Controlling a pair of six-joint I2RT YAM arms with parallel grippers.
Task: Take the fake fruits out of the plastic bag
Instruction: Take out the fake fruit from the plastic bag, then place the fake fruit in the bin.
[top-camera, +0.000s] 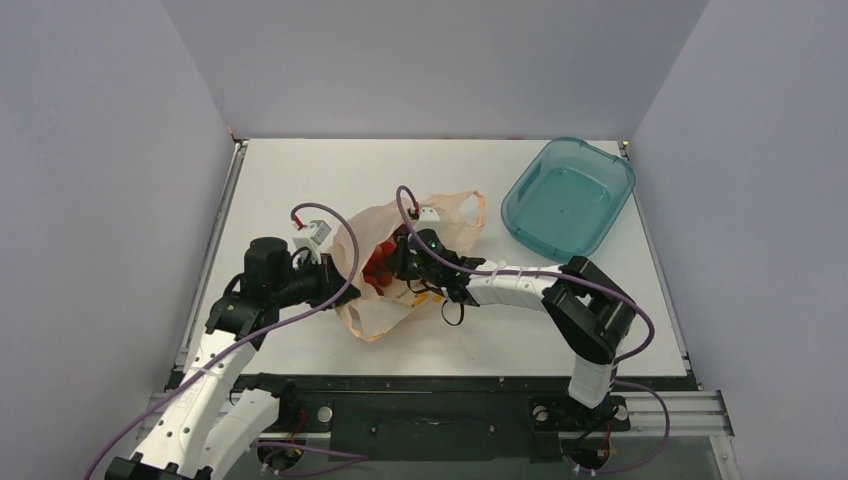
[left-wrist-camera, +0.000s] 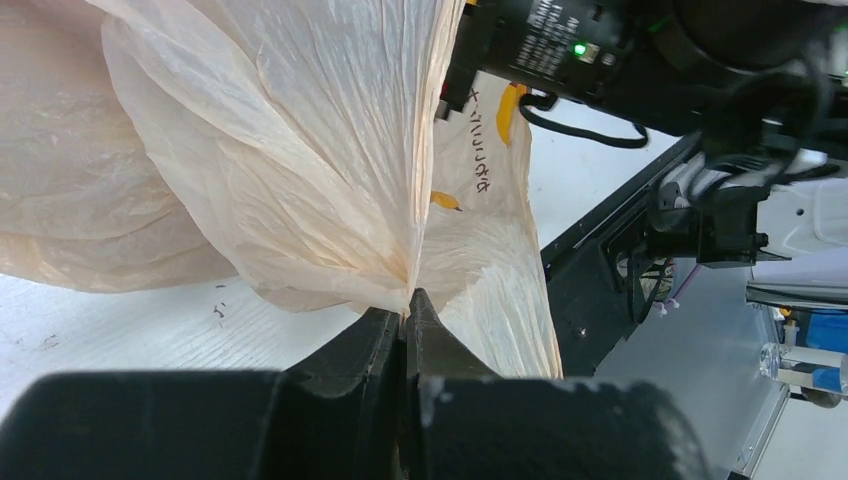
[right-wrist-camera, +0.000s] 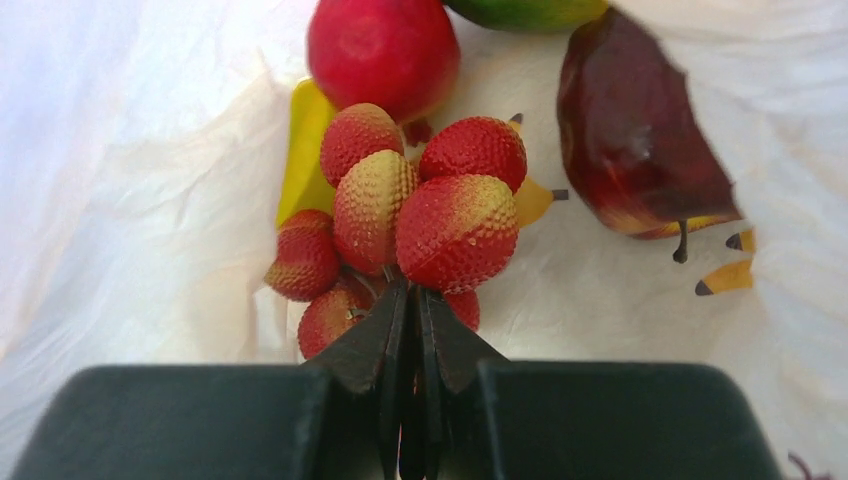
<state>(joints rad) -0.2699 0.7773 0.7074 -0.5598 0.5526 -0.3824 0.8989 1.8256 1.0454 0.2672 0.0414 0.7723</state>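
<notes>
The pale-orange plastic bag (top-camera: 372, 300) lies crumpled mid-table, mouth facing right. My left gripper (top-camera: 335, 282) is shut on a fold of the bag's left edge; in the left wrist view the film (left-wrist-camera: 300, 170) fans out from the closed fingertips (left-wrist-camera: 408, 305). My right gripper (top-camera: 400, 262) is inside the bag, shut on the stem of the red berry cluster (right-wrist-camera: 410, 215). Beyond it lie a red round ball (right-wrist-camera: 382, 48), a dark maroon fruit (right-wrist-camera: 635, 135) and the edge of a green fruit (right-wrist-camera: 525, 12). Red fruit (top-camera: 378, 268) shows through the bag from above.
A teal translucent tub (top-camera: 568, 195) stands at the back right, empty. The right arm's links (top-camera: 520, 285) lie across the table to the bag's mouth. Grey walls close in the table on three sides. A black rail (top-camera: 430, 410) runs along the near edge.
</notes>
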